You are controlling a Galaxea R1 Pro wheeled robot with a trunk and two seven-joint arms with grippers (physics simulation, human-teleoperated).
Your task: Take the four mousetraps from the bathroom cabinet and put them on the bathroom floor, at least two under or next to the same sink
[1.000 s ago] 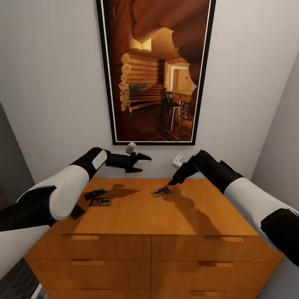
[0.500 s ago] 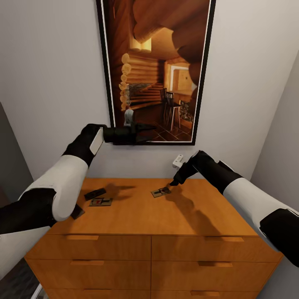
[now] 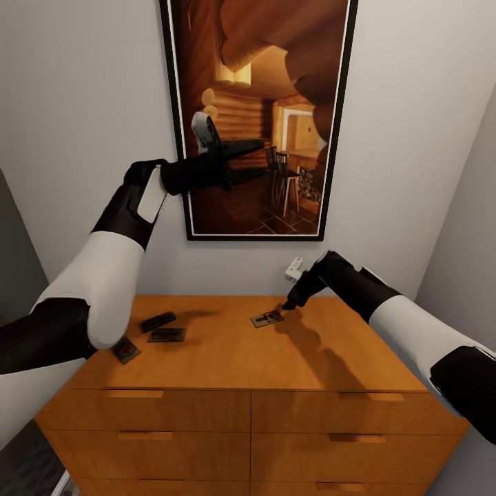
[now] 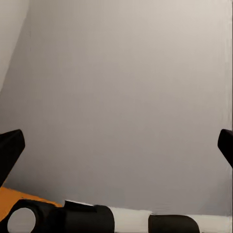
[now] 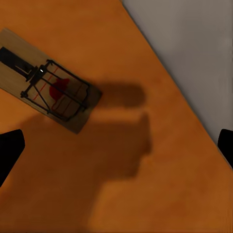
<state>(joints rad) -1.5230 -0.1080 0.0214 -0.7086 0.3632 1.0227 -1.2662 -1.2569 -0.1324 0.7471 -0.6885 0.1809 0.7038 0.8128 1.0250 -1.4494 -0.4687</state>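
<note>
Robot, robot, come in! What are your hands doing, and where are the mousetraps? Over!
Left gripper open, raised before the picture. Right gripper open, just above one mousetrap. Three more mousetraps lie left on the cabinet. Nothing in the way.

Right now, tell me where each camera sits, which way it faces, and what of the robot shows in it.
Head view: high on the robot, looking down at the cabinet top, four mousetraps, wall picture; both arms, raised left tool, low right tool.
Left wrist view: on the raised arm, facing the wall; fingertips, right arm below.
Right wrist view: above the cabinet top, looking down at one mousetrap; fingertips at the edges.
Shared: that mousetrap appears in head and right wrist views.
</note>
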